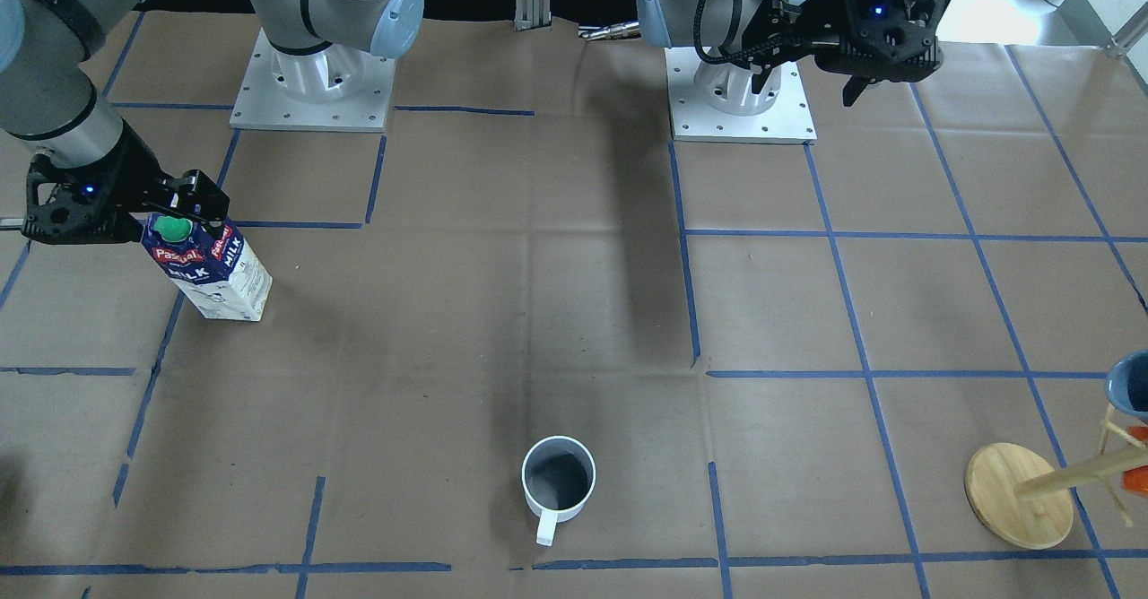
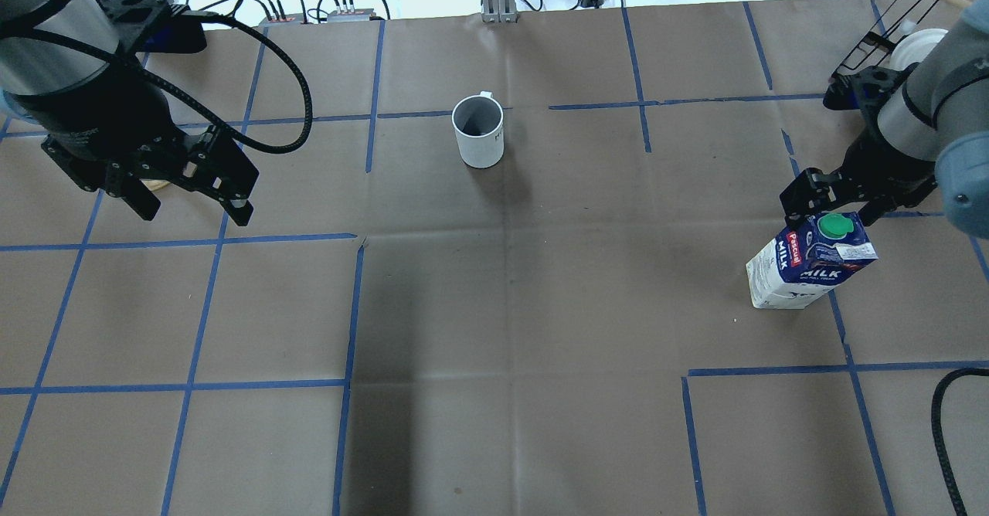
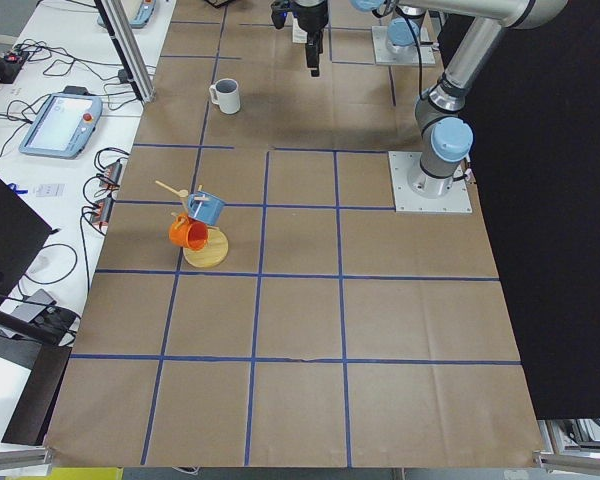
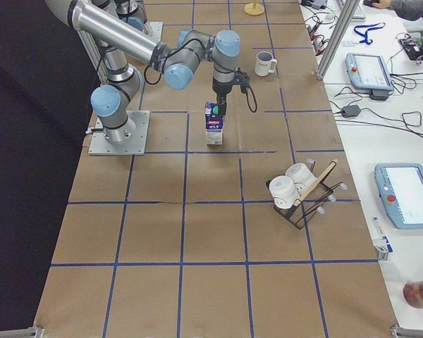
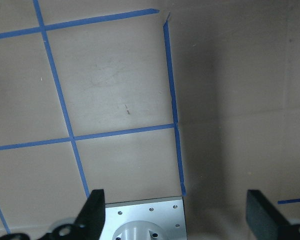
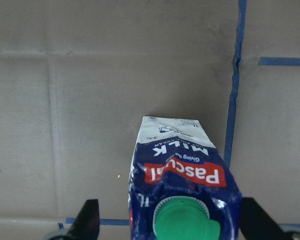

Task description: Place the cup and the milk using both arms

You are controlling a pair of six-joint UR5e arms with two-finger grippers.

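Observation:
The milk [image 2: 807, 261] is a blue and white carton with a green cap, standing on the table at my right side; it also shows in the front view [image 1: 215, 272]. My right gripper [image 2: 834, 211] is open and straddles the carton's top, one finger right against the carton [image 6: 182, 185] and a gap on the other side. The cup [image 2: 479, 131], a white mug with a dark inside, stands alone at the far middle [image 1: 558, 482], its handle pointing away from me. My left gripper [image 2: 193, 211] is open and empty, held above the table at my left, far from the cup.
A wooden mug tree [image 1: 1018, 496] with a blue and an orange mug stands at the far left. A wire rack with white cups [image 4: 299, 193] stands at the far right. The arm base plates [image 1: 314, 79] [image 1: 740, 97] sit at the near edge. Blue tape lines grid the brown paper.

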